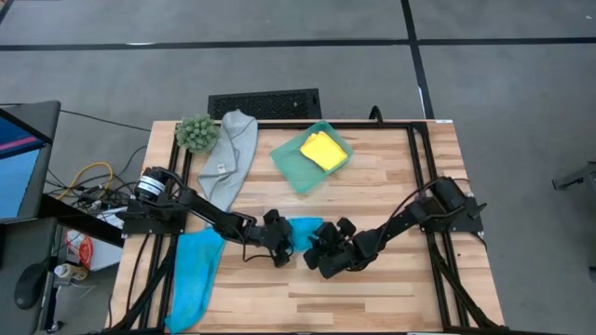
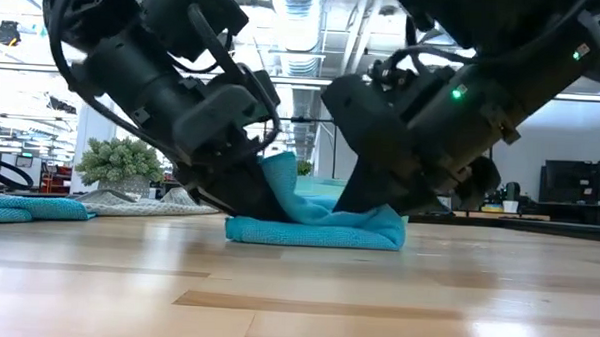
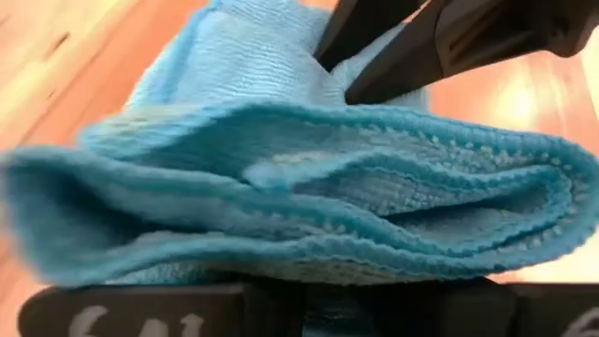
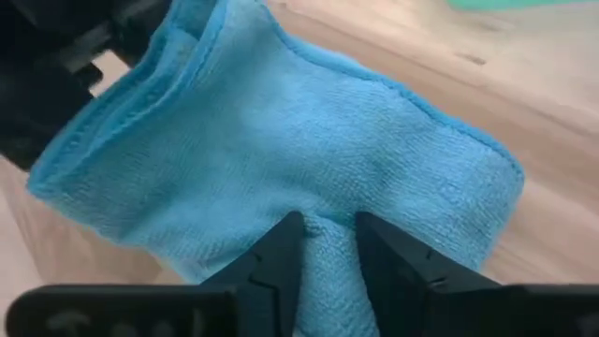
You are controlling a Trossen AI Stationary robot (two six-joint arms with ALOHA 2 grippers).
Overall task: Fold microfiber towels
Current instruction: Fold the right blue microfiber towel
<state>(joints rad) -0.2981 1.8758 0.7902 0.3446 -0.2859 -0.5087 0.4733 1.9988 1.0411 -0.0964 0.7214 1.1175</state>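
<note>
Wooden tabletop (image 1: 372,298) carries everything, and the blue towel being folded (image 1: 303,229) lies near its middle, a small layered bundle just in front of the teal tray (image 1: 296,166) that holds the yellow towel (image 1: 323,150). The left gripper (image 1: 277,240) sits at the bundle's side away from that tray's right corner, fingers clamped on a stack of blue edges that fills the left wrist view. The right gripper (image 4: 326,245) meets the bundle from the opposite side, its fingertips (image 4: 281,251) pinching a ridge of cloth, nearly together.

To do this fold well, I judge that the right pinch should catch every layer, not only the top one, before either arm lifts. Both arms should then move together, keeping the edges level so the hems line up. A second blue towel (image 1: 194,270) lies flat on the tabletop well to the tray's front left, and the grey towel (image 1: 230,154) lies just left of the tray.
</note>
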